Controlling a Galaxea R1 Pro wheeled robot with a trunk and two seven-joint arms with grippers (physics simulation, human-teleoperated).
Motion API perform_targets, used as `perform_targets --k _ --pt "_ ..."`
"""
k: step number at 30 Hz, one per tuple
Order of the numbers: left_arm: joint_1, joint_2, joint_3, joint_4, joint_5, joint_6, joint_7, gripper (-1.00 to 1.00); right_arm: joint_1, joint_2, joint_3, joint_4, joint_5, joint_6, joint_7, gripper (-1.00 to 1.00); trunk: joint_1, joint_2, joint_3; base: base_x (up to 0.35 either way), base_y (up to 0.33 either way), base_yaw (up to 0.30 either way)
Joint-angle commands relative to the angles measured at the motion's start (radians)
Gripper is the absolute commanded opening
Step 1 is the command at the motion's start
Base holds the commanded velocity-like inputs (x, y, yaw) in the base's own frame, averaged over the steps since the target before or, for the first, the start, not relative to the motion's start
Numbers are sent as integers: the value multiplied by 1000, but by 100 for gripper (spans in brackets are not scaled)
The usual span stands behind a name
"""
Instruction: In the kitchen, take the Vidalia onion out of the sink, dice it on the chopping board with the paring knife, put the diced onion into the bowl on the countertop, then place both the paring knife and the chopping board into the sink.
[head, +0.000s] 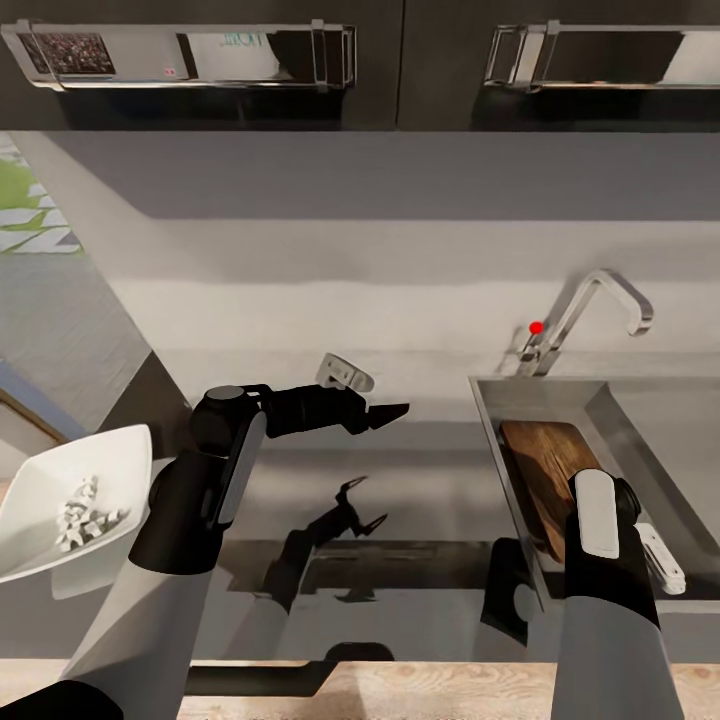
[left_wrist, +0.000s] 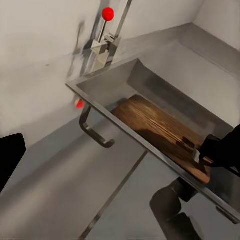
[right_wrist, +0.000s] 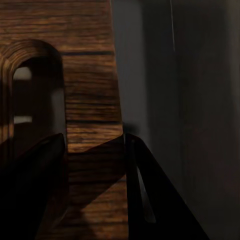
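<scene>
The chopping board (head: 540, 460) lies tilted inside the sink (head: 488, 402), against its near-left wall. My right gripper (right_wrist: 95, 137) is shut on the chopping board (right_wrist: 90, 90), one finger in the slot handle, the other outside the board's edge. In the left wrist view this gripper (left_wrist: 202, 150) sits on the board's (left_wrist: 150, 125) near end. My left gripper (head: 385, 412) hovers open and holding nothing over the countertop (head: 430, 480), left of the sink. The white bowl (head: 40, 500) at far left holds diced onion pieces (head: 85, 515). The paring knife is out of view.
The chrome tap (head: 590, 305) with its red-tipped lever (head: 537, 327) stands behind the sink. Dark wall cabinets (head: 400, 60) hang overhead. A wooden edge (head: 450, 690) runs along the front.
</scene>
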Motion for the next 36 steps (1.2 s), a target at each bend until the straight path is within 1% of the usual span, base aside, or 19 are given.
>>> perform_targets --k 1,15,21,34,35,36 --pt "-1 0 1 0 2 8 -2 100 -1 1 -2 -1 -3 10 -4 -100 1 -2 -3 0 0 0" --pt "-1 -1 1 0 2 8 -2 100 -1 1 1 -2 -4 10 -4 -100 1 -2 -9 0 0 9" --pt "-1 -1 1 0 2 8 -2 100 -1 1 23 -2 -4 7 -3 -100 1 -2 -9 0 0 0" --pt "-1 -2 1 0 2 8 -2 100 -1 1 33 -3 -4 6 -1 -100 1 -2 -9 0 0 0" --pt "-1 -2 1 0 2 8 -2 100 -1 1 33 -3 -4 6 -1 100 1 -2 -9 0 0 0" --pt "-1 -2 1 0 2 8 -2 100 -1 1 33 -3 -4 5 -1 100 1 -2 -9 0 0 0"
